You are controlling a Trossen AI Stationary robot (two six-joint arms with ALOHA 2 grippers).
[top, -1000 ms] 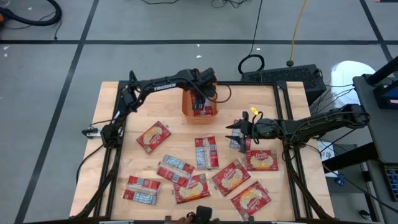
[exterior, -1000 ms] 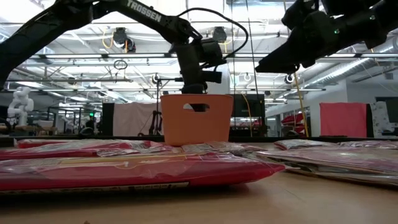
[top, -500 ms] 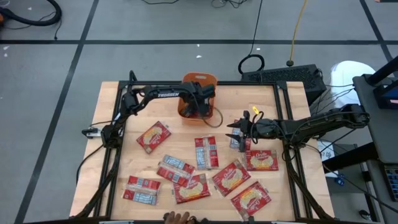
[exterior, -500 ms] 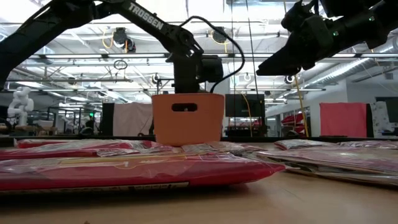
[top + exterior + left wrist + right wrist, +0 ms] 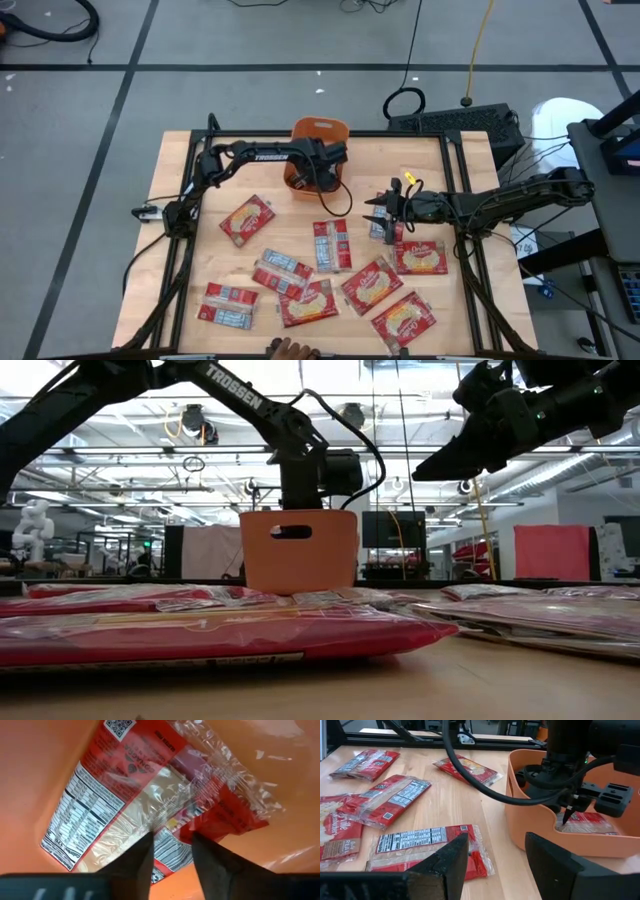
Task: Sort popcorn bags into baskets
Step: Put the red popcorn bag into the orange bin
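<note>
While the bench (image 5: 180, 180) carries most of the load, nine popcorn bags (image 5: 331, 244) lie scattered from its middle down toward six o'clock, still to be sorted. Up at twelve o'clock the orange basket (image 5: 318, 130) has slid from where it sat a second ago, nudged a little to the left. Reaching into it, the left tool (image 5: 170, 857) has drawn its fingers closer together just above a bag (image 5: 150, 795) lying inside, with nothing visibly pinched; that delivery looks finished. Over at three o'clock the right tool (image 5: 380, 207) hovers spread above another bag (image 5: 384, 229), unmoved, probably next to pick.
</note>
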